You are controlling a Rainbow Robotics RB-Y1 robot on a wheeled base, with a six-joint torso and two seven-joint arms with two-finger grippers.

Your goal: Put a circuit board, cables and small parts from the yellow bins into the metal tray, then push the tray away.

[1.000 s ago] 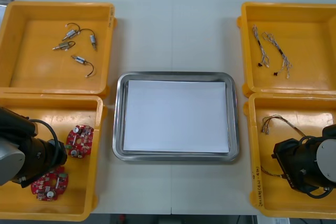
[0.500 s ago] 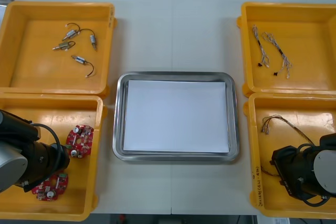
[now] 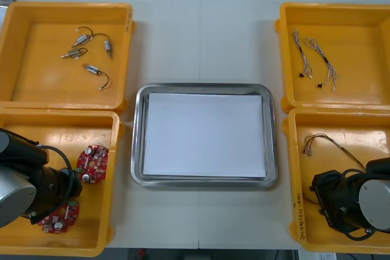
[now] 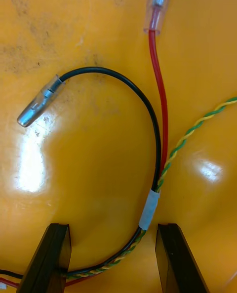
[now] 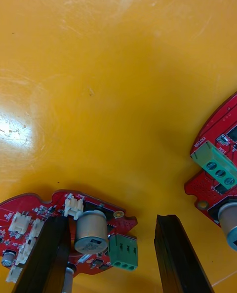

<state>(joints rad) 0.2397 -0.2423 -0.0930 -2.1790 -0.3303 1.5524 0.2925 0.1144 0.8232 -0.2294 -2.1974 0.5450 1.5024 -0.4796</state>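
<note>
My left gripper (image 5: 111, 256) is open low over the near left yellow bin (image 3: 91, 127). A round red circuit board (image 5: 74, 234) lies between its fingers, its grey cylinder and green terminal block in the gap. A second red board (image 5: 222, 164) lies off to one side. In the front view the left arm (image 3: 30, 187) covers part of the lower board (image 3: 58, 218), and the other board (image 3: 92, 164) is beside it. My right gripper (image 4: 111, 261) is open in the near right bin (image 3: 292, 150), straddling a taped bundle of black, red and yellow-green cable (image 4: 148, 209). The metal tray (image 3: 139, 150), white inside, holds nothing.
The far left bin (image 3: 125, 22) holds several small metal parts (image 3: 91, 53). Thin twisted cables (image 3: 314, 59) lie in the far right bin (image 3: 285, 22). More cable (image 3: 329, 144) runs across the near right bin beyond the right arm (image 3: 356, 202).
Both arms have shifted slightly toward the table's near edge, settling lower into their bins. The boards, cables and tray have not moved.
</note>
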